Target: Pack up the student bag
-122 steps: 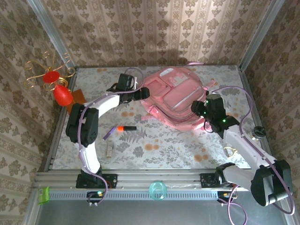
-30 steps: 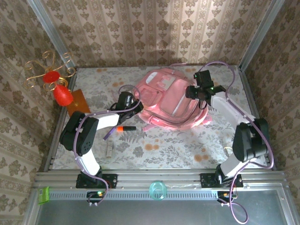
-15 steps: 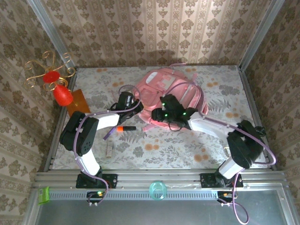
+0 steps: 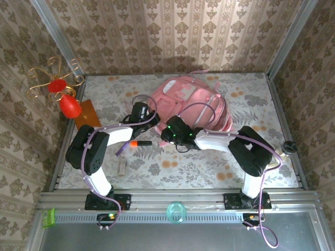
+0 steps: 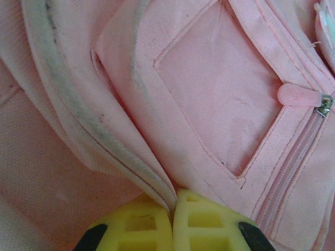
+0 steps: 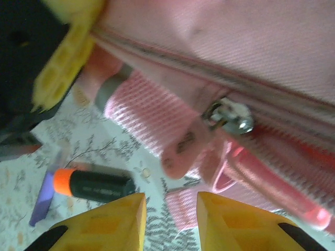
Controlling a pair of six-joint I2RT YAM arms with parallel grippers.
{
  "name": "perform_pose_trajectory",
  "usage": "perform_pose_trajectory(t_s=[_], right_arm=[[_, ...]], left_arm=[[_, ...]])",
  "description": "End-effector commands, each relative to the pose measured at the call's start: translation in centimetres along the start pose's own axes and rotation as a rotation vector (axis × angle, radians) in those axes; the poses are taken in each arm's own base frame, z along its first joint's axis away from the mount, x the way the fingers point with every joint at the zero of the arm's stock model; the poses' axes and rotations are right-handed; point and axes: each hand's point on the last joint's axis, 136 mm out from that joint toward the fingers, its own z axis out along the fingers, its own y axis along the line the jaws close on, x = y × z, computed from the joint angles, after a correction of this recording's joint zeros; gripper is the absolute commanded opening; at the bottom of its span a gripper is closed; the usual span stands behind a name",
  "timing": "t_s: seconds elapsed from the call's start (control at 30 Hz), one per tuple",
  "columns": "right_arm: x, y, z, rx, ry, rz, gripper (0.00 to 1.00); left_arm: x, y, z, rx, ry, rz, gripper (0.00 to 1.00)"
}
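Note:
The pink student bag (image 4: 196, 104) lies flat at the back middle of the table. My left gripper (image 4: 141, 113) is at its left edge; in the left wrist view its yellow fingers (image 5: 209, 222) are shut on a fold of the bag's fabric (image 5: 157, 183). My right gripper (image 4: 168, 134) is low at the bag's near-left edge. In the right wrist view it (image 6: 170, 201) is open with nothing between its fingertips. A pink zipper pull (image 6: 180, 149) hangs from a metal slider (image 6: 233, 117) just ahead of the gap.
A black marker with an orange cap (image 4: 140, 143) and a purple pen (image 4: 121, 148) lie on the cloth left of the bag, a small pale bar (image 4: 122, 166) nearer the front. A red figure with gold wire (image 4: 65, 99) and a brown card (image 4: 87, 112) stand far left.
My right arm has swung from the bag's far right side across to its near-left edge, and its jaws have narrowed. The left gripper has closed on the bag, at roughly the same place.

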Motion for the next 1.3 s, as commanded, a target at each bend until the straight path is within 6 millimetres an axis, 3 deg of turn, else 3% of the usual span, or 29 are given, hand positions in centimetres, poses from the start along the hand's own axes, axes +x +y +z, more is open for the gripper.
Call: perform_pose_trajectory(t_s=[0.0, 0.27, 0.7, 0.87, 1.27], right_arm=[[-1.9, 0.4, 0.1, 0.007, -0.104, 0.047, 0.32], [-3.0, 1.2, 1.0, -0.002, -0.127, 0.054, 0.32], [-5.0, -1.2, 1.1, -0.004, -0.249, 0.27, 0.28], [-4.8, -2.4, 1.0, 0.0, -0.271, 0.348, 0.28], [-5.7, -2.9, 0.4, -0.017, -0.313, 0.381, 0.12]], left_arm=[[0.7, -1.4, -0.7, 0.066, 0.037, 0.029, 0.0], [0.9, -1.4, -0.7, 0.073, 0.039, 0.025, 0.0], [1.2, -1.3, -0.5, 0.074, 0.046, 0.023, 0.0], [1.1, -1.4, -0.7, 0.076, 0.041, 0.027, 0.0], [1.0, -0.8, -0.6, 0.054, 0.033, 0.037, 0.0]])
